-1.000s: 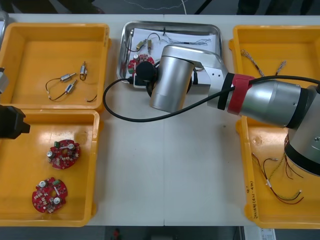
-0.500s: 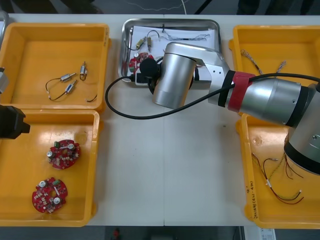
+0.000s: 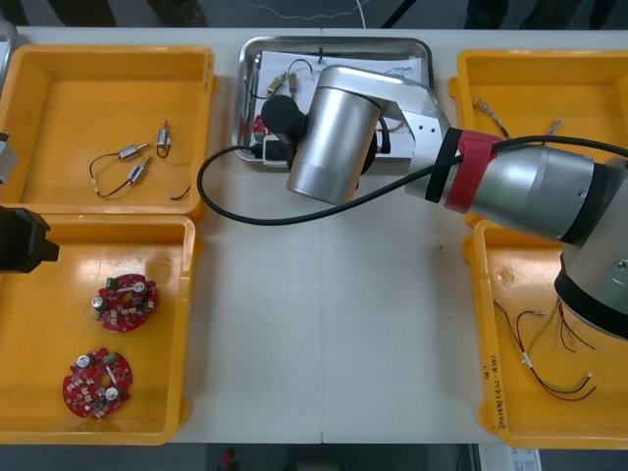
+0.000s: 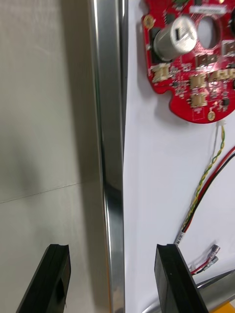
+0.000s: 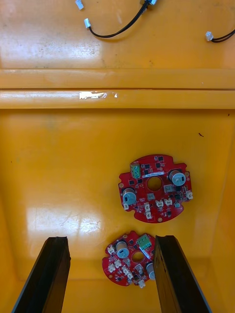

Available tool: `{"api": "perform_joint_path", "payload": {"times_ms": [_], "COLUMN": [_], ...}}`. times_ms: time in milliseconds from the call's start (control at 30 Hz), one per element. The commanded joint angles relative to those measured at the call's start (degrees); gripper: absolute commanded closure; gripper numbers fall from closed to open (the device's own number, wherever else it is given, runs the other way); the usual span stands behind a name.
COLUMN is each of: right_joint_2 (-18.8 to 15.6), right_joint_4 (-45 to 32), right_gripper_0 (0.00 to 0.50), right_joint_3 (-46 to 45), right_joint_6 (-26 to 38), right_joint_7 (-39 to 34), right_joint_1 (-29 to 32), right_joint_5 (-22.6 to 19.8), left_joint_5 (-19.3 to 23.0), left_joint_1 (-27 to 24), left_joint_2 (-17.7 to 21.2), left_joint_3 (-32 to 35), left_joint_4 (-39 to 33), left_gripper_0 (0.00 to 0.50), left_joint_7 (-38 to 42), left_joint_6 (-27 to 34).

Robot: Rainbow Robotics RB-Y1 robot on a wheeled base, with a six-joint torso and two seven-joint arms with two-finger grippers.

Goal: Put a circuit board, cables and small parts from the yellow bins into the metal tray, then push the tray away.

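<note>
The metal tray (image 3: 245, 98) lies at the table's far middle, white inside. My right arm (image 3: 334, 132) reaches over the middle and right of its near edge. In the right wrist view my right gripper (image 4: 112, 254) is open, and the tray's shiny rim (image 4: 108, 146) runs between the two fingers. Beyond them, inside the tray, lie a red circuit board (image 4: 193, 68) and a red and yellow cable (image 4: 208, 181). A small metal part (image 3: 278, 83) also rests in the tray. My left gripper (image 5: 110, 244) hangs open above two red circuit boards (image 5: 155, 188) in the near left bin (image 3: 39, 324).
The far left bin (image 3: 59, 108) holds small metal parts with black cables (image 3: 132, 162). The far right bin (image 3: 549, 83) has twisted cables (image 3: 489, 110), and the near right bin (image 3: 486, 324) has red and yellow cables (image 3: 549, 368). A black hose (image 3: 221, 201) loops over the bare table.
My right gripper has gone from nearly shut to open. The tray has slid a little away and straightened, and the right wrist has shifted slightly left. The left arm has stayed still.
</note>
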Motion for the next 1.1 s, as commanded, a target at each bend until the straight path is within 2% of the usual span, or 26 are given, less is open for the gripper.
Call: {"api": "perform_joint_path", "payload": {"times_ms": [33,433,633,900,1100], "right_joint_2": [1.07,0.89,0.54,-2.01,-2.19], "right_joint_4": [-6.18,-19.45,-26.13,-32.11,-33.69], "right_gripper_0": [0.000,0.000,0.000,0.000,0.000], "right_joint_3": [-7.58,-19.01,-27.62,-32.02,-37.90], "right_joint_6": [4.80,23.87,33.63,35.08,35.08], "right_joint_7": [1.47,1.56,1.82,0.77,-0.28], "right_joint_1": [-0.20,4.81,9.55,11.57,14.47], "right_joint_5": [-1.00,-1.00,-0.65,-0.74,-0.74], "left_joint_5": [-0.51,-0.51,-0.51,-0.51,-0.51], "left_joint_1": [0.94,0.94,0.94,0.94,0.94], "left_joint_2": [2.55,2.55,2.55,2.55,2.55], "left_joint_3": [1.68,1.68,1.68,1.68,1.68], "left_joint_4": [-0.23,-0.23,-0.23,-0.23,-0.23], "left_gripper_0": [0.000,0.000,0.000,0.000,0.000], "left_joint_7": [-3.99,-3.99,-3.99,-3.99,-3.99], "left_joint_6": [0.37,0.37,0.37,0.37,0.37]}}
